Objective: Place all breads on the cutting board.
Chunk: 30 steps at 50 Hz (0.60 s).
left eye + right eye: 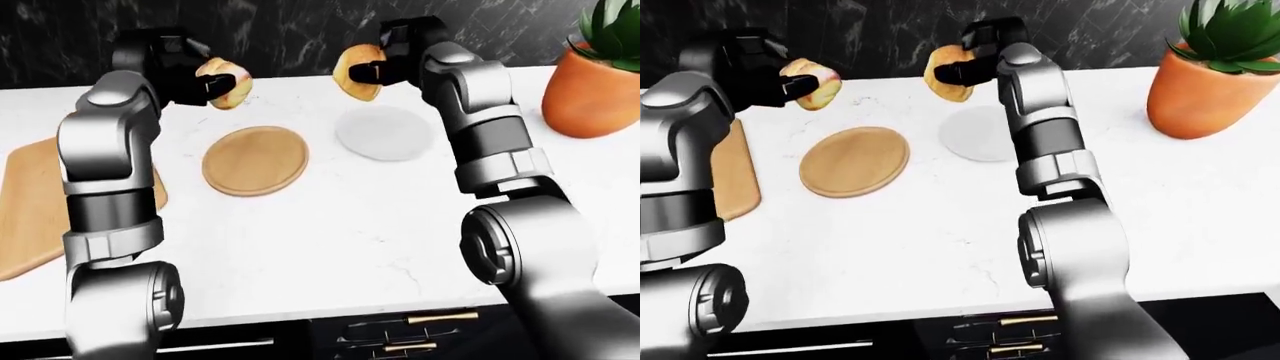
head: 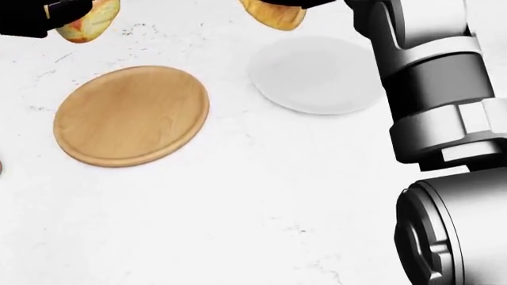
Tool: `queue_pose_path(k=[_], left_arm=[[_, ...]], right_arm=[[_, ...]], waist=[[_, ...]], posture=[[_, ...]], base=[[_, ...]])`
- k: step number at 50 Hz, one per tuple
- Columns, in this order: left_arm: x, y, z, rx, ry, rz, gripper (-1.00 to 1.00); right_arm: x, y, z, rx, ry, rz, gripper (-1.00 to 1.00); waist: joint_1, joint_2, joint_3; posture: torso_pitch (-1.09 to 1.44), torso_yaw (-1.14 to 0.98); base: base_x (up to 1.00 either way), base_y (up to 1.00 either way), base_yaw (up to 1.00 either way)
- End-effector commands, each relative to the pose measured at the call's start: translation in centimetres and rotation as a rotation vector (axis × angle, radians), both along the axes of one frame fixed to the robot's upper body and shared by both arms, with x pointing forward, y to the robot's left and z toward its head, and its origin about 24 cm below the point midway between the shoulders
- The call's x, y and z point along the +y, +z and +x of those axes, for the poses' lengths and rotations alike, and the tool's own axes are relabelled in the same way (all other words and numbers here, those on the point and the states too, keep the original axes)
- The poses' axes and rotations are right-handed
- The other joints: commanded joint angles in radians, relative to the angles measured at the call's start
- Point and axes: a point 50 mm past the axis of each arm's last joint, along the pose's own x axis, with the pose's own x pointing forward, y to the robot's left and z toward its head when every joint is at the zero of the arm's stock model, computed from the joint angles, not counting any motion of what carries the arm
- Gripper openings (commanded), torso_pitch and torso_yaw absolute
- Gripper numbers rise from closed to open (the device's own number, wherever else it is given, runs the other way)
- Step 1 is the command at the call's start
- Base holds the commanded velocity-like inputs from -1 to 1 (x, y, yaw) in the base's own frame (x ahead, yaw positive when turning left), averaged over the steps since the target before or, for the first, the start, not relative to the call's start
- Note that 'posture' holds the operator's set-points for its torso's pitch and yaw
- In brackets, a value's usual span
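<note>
Two crusty rolls: left hand point(image 1: 175, 64) grips pale roll point(image 1: 224, 81), right hand point(image 1: 395, 56) golden roll point(image 1: 356, 71), above smooth round wooden plate point(image 1: 255, 160) and white plate point(image 1: 385, 133).

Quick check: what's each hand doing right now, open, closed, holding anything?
Left hand: closed on a bread roll, raised above the counter.
Right hand: closed on a second bread roll, raised over the white plate.

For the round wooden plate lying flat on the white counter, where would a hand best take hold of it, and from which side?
Probably at the rim. The round wooden plate lies flat on the white counter, a thin disc with no handle, so fingers would pinch its edge from above. The edge nearer the bottom of the left-eye view is unobstructed. Both hands are busy: left hand and right hand each hold bread.
</note>
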Motion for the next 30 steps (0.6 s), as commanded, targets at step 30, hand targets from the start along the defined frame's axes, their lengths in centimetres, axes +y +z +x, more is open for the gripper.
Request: queue_pose_path(k=[30], left_arm=[[0.5,3.0,-0.7,-0.111,0.036,-0.016,-0.80]], right_arm=[[1.0,4.1,-1.2,-0.128,0.039,0.026,-1.00]], waist=[[-0.021,0.094,-0.046]], posture=[[0.00,0.00]], base=[[0.00,0.45,0.00]])
